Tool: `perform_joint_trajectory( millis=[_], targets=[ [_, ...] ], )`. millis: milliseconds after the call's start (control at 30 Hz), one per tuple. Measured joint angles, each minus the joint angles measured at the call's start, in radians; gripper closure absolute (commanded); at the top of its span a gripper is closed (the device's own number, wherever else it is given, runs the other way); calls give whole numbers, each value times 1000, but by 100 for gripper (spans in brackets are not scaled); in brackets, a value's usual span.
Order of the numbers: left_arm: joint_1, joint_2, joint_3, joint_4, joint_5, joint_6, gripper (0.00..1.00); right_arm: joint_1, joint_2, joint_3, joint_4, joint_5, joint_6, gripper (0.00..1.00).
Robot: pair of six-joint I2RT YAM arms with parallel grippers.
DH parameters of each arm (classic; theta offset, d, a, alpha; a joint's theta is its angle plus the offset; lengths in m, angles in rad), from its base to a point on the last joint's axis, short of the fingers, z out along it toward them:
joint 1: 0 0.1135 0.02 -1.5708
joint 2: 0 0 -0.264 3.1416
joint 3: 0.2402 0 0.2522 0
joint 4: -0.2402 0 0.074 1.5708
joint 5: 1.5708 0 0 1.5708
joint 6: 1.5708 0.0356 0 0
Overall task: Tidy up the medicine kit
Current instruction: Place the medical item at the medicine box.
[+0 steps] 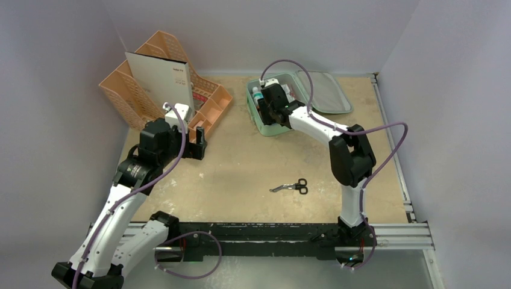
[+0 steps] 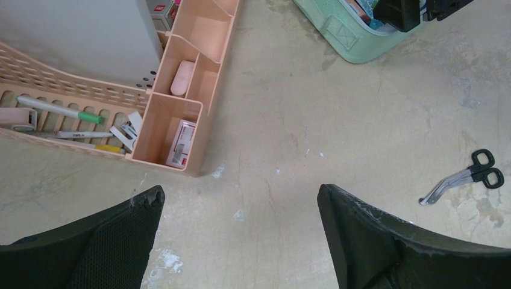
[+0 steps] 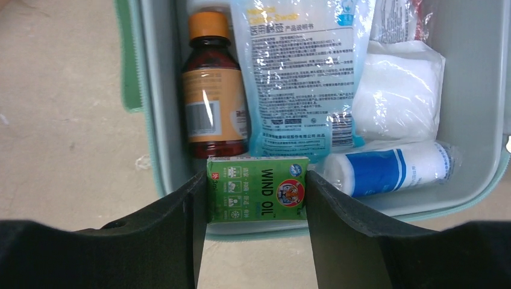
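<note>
While the right claw (image 3: 257,183) pinches a green box (image 3: 259,195) into the part-filled medicine kit (image 3: 473,90), scissors (image 1: 291,187) lie unpacked near the counter's (image 1: 241,162) front edge, left claw (image 2: 240,201) spread.

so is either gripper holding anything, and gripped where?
Right gripper pinches the green Wind Oil box by its two short ends, at the open medicine kit. Left gripper is open and holds nothing.

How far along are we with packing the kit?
Done: brown bottle, printed pouch, gauze pack and blue-striped roll lie in the open medicine kit. In hand: right pincer grips the Wind Oil box at its rim. Left: probably the scissors on the table; left pincer open, empty.
</note>
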Motion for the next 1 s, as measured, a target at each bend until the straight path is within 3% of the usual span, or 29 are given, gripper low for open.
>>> perform_joint_trajectory(
  millis=[367,667,1000],
  targets=[
    [0,-8,0,0,3,0,2,-50,67,20,-24,-81,-18,37],
    [0,-7,0,0,2,0,2,-53,70,49,-58,-119,-25,22],
    [0,-3,0,0,2,0,2,-53,-13,76,-134,-184,-72,23]
  ],
)
